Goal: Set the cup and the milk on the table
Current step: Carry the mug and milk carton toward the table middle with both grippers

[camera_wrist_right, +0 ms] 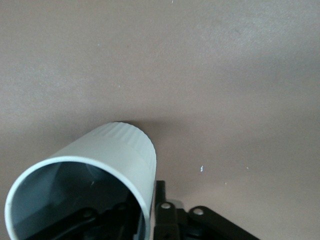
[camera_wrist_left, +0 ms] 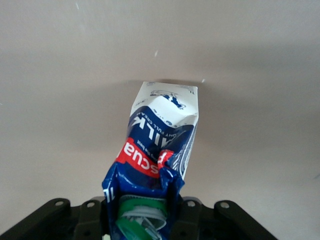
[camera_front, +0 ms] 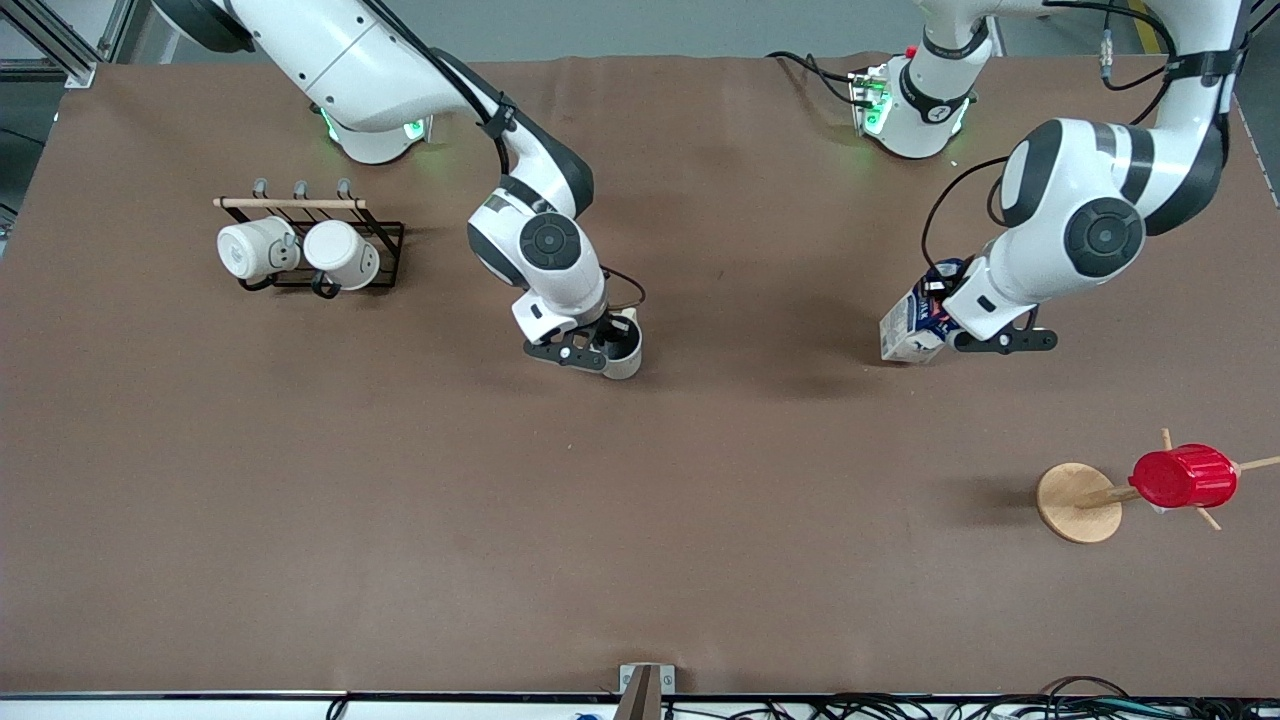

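Presently, right claw: pinching the cup by its rim, base on the mid surface.
Left claw: pinching the milk at its crumpled top, toward the left arm's end.
Risk: tilted carton may topple when released.
Hidden: cup handle; carton's seating.

White arms with dark grey joints, black cables, green-lit bases.
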`<state>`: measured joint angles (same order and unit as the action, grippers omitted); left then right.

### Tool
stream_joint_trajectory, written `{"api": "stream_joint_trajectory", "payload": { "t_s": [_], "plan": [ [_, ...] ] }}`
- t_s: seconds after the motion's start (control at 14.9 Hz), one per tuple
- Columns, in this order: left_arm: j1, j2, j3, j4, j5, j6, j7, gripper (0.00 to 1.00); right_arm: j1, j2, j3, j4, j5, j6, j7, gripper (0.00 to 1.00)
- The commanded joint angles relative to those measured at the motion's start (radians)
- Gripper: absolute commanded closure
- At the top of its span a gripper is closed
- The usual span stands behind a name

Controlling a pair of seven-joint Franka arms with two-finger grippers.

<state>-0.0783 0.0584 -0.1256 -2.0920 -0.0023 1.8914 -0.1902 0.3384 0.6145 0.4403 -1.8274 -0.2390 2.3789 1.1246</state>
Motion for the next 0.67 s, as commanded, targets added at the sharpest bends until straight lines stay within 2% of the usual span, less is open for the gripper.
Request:
{"api": "stream_joint_trajectory", "payload": {
  "t_s": [0.0,0.07,0.27,0.34,0.47,0.6],
  "plan": [
    [-0.005,0.075,-0.029,0.16,0.005,-0.061,-0.011,0.89,-0.015,-0.005,0.006,0.013,-0.029,-0.012,0.017,0.0],
    [-0.005,0.116,-0.046,0.22,0.004,-0.063,-0.012,0.89,-0.031,-0.019,0.017,0.016,-0.029,-0.018,0.012,0.0],
    [-0.011,0.249,-0.113,0.416,0.002,-0.121,-0.063,0.89,-0.157,-0.131,0.086,0.019,-0.029,-0.113,-0.034,0.0],
    [-0.024,0.294,-0.13,0.478,0.004,-0.153,-0.096,0.89,-0.191,-0.18,0.089,0.019,-0.029,-0.141,-0.081,0.0],
    [-0.096,0.375,-0.134,0.576,0.007,-0.181,-0.168,0.89,-0.237,-0.269,0.069,0.026,-0.026,-0.222,-0.194,0.0],
    [-0.168,0.426,-0.132,0.625,0.01,-0.201,-0.227,0.89,-0.242,-0.333,-0.03,0.063,-0.017,-0.318,-0.291,0.0]
  ]
}}
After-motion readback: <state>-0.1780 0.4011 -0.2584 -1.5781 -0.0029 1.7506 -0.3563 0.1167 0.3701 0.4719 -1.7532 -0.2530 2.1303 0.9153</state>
